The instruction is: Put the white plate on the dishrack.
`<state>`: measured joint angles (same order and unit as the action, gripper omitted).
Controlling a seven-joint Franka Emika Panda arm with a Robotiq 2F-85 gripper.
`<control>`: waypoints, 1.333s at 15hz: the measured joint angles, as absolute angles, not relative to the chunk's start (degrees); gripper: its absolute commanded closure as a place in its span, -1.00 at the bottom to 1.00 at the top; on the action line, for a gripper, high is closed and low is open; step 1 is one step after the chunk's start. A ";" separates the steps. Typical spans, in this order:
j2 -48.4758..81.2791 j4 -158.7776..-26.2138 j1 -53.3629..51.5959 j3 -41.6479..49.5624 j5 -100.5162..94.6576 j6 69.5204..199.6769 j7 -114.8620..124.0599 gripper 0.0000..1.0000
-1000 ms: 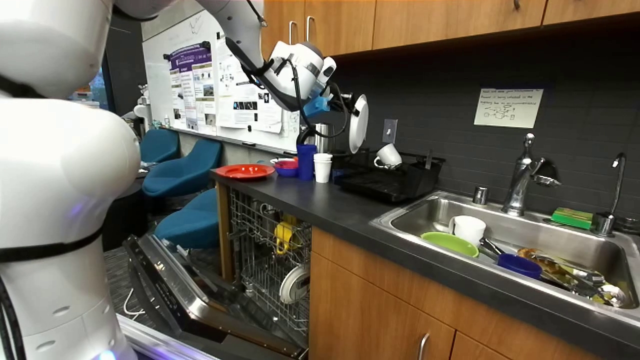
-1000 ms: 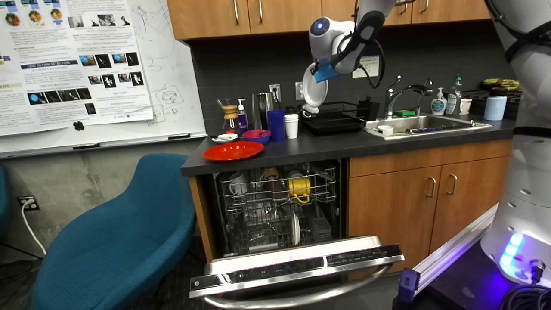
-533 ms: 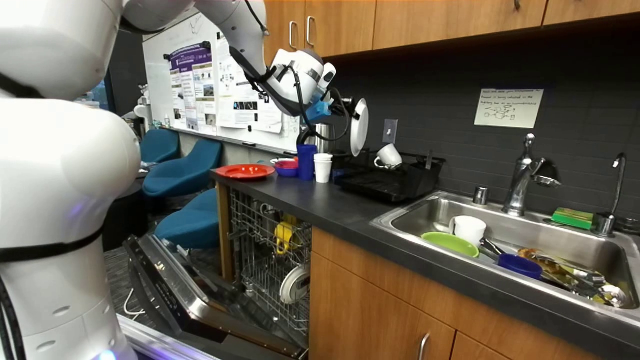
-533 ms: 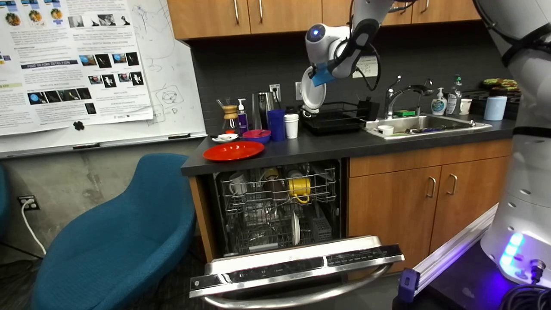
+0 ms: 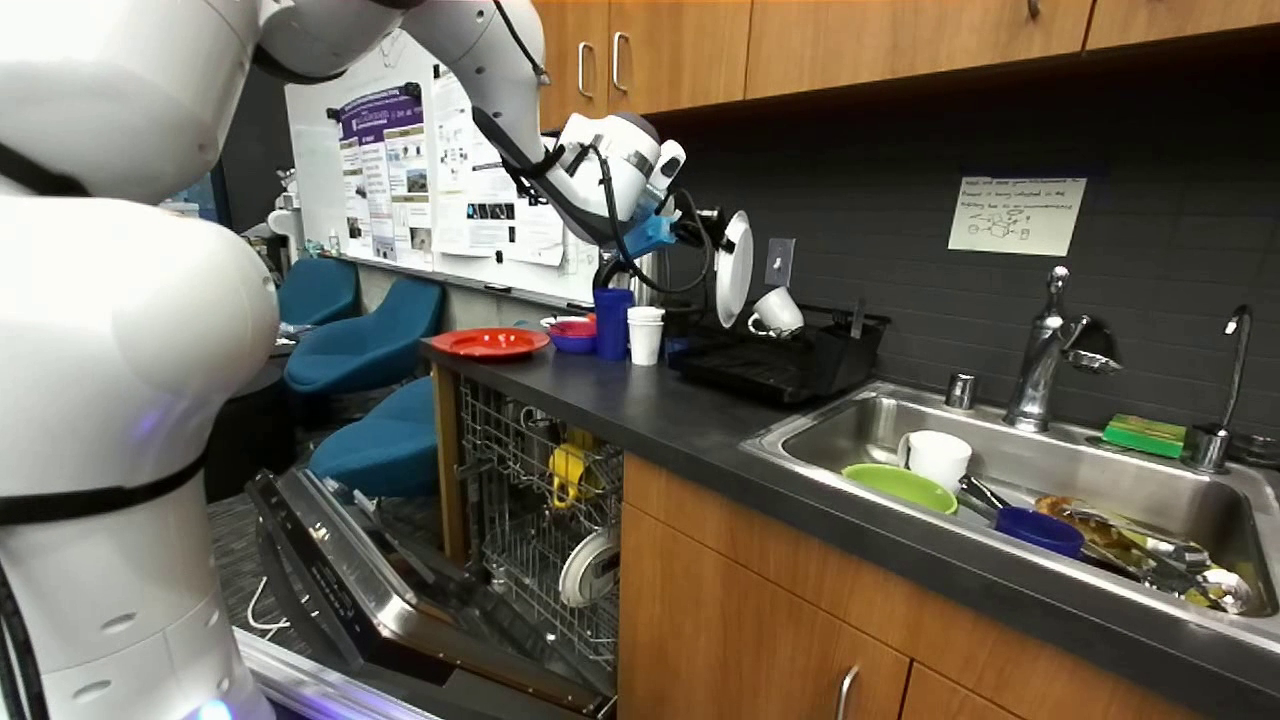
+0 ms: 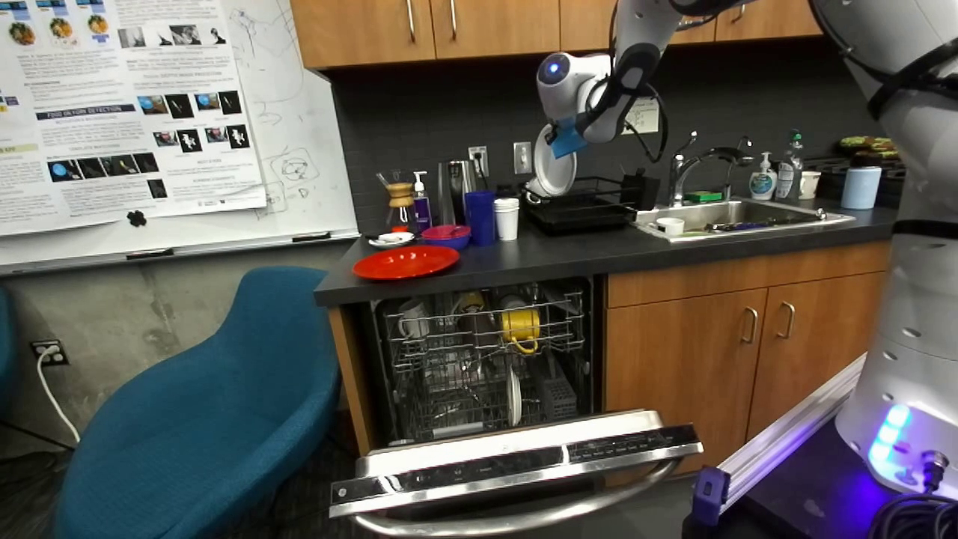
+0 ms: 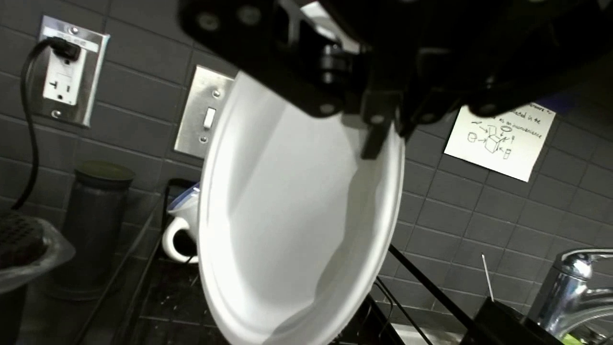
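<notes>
Only wrist view resolves the grip: black two-finger gripper [image 7: 389, 134] clamped on rim of plain round white plate [image 7: 292, 206]. Both exterior views place it: over black rectangular dishrack [image 5: 735, 376], near back edge of dark counter [image 6: 542, 257]. Plate's near-vertical, smooth face, raised lip, shadow along one side.

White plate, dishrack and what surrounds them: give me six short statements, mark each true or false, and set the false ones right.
1. The tool grips the white plate at its rim. True.
2. The white plate lies flat. False: the tool holds it steeply tilted.
3. A white mug sits tilted on the dishrack. True.
4. The dishrack is white. False: it is black.
5. The dishwasher is shut. False: the dishwasher door stands open.
6. The red dish lies on the counter. True.
</notes>
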<state>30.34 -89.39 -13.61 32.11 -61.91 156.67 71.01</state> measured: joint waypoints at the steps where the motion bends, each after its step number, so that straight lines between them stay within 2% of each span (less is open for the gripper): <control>1: 30.56 -89.45 -13.34 32.12 -61.90 156.67 71.01 0.97; 20: 31.41 -90.72 -12.33 29.88 -57.41 156.79 70.17 0.97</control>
